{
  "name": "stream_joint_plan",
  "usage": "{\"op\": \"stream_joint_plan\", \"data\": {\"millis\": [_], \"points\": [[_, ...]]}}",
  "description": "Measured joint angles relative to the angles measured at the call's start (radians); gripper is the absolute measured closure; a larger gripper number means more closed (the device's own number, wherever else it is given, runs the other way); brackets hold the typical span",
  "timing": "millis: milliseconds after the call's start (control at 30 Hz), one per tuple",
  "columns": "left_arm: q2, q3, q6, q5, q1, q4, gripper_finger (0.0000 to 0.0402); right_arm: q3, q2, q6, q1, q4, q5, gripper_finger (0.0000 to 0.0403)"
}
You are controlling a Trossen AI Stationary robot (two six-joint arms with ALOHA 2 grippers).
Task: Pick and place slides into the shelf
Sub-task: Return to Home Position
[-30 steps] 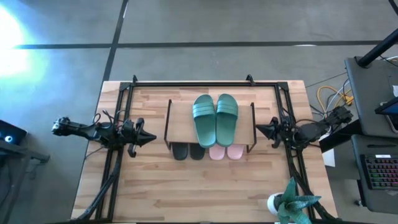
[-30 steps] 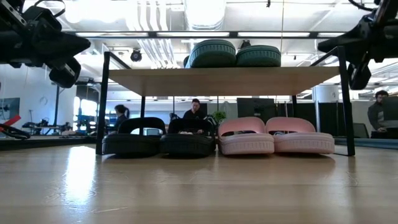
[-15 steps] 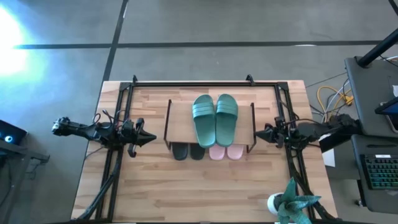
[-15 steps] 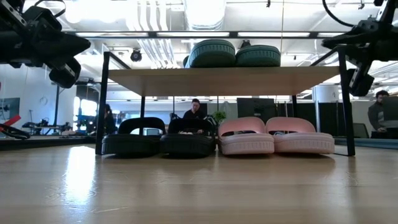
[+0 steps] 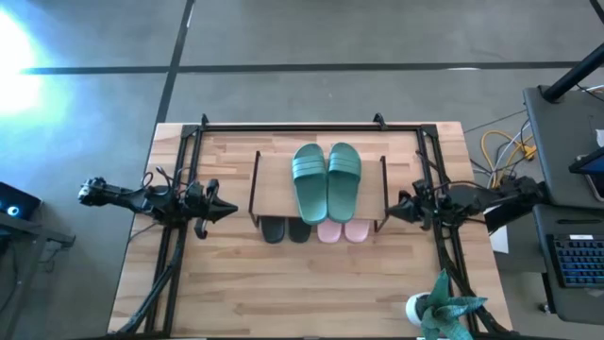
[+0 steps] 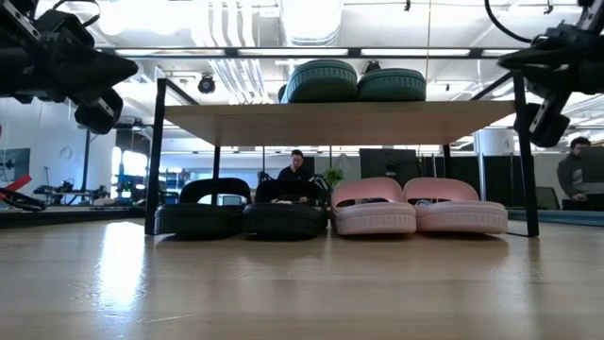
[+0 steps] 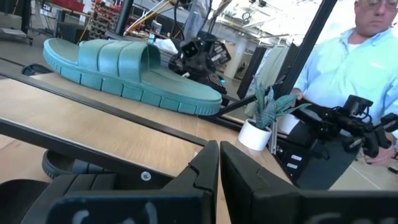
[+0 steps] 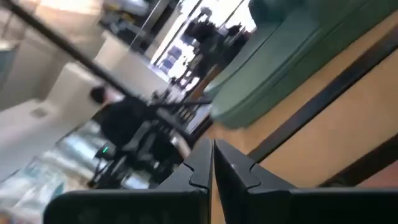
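Observation:
The shelf (image 5: 274,184) stands mid-table. Two teal-green slides (image 5: 327,181) lie side by side on its wood board (image 6: 340,123). Two black slides (image 6: 241,212) and two pale pink slides (image 6: 415,210) rest on their soles on the table under the board. My left gripper (image 5: 231,209) hangs shut and level to the left of the shelf, pointing at it; a teal slide (image 7: 124,65) shows beyond its fingertips (image 7: 219,149). My right gripper (image 5: 392,212) hangs shut and level just right of the shelf, its wrist rolled. Neither gripper holds anything.
A large black tube frame (image 5: 293,126) runs along the table's far and side edges. A potted plant (image 5: 444,307) stands at the near right corner. A person in a light blue shirt (image 7: 367,56) sits beyond the right edge, beside a desk with a keyboard (image 5: 576,269).
My right gripper has swung a little toward the table's near edge, rolling about its own axis, so that its arm now lies nearly square to the shelf's side. Its fingers have stayed shut. The slides have not moved.

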Motion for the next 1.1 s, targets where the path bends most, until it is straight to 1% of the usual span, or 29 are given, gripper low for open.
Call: {"op": "stream_joint_plan", "data": {"millis": [100,167,200,267,367,433,500,600,700,867,967,1100], "points": [[-0.001,0.0,0.0,0.0,0.0,0.0,0.04,0.0,0.0,0.011,-0.025,0.005,-0.119,0.0394],[-0.001,0.0,0.0,0.0,0.0,0.004,0.04,0.0,0.0,0.002,-0.047,0.016,-0.17,0.0394],[-0.001,0.0,0.0,0.0,0.0,0.005,0.04,0.0,0.0,-0.037,-0.057,0.015,-0.187,0.0394],[0.0,0.0,0.0,0.0,0.0,0.007,0.04,0.0,0.0,-0.182,-0.072,0.011,-0.211,0.0394],[0.0,0.0,0.0,0.0,0.0,0.008,0.04,0.0,0.0,-0.484,-0.08,0.012,-0.203,0.0394],[0.0,0.0,0.0,0.0,0.0,0.009,0.04,-0.001,0.0,-0.647,-0.079,0.024,-0.161,0.0394],[0.0,0.0,0.0,0.0,0.0,0.009,0.04,-0.001,0.0,-0.74,-0.079,0.062,-0.108,0.0394],[0.003,0.0,0.0,0.0,0.0,0.011,0.04,-0.001,-0.001,-0.829,-0.079,0.08,-0.031,0.0394],[0.003,0.0,0.0,0.0,0.0,0.013,0.04,-0.001,0.0,-0.869,-0.079,0.07,0.018,0.0394],[0.005,0.0,0.0,0.0,0.0,0.013,0.04,-0.001,0.0,-0.827,-0.079,0.042,0.013,0.0394],[0.005,0.0,0.0,0.0,0.0,0.013,0.04,-0.001,0.0,-0.82,-0.081,-0.005,-0.033,0.0394],[0.005,0.0,0.0,0.0,0.0,0.013,0.04,0.0,0.0,-0.866,-0.101,-0.009,-0.146,0.0394]]}}
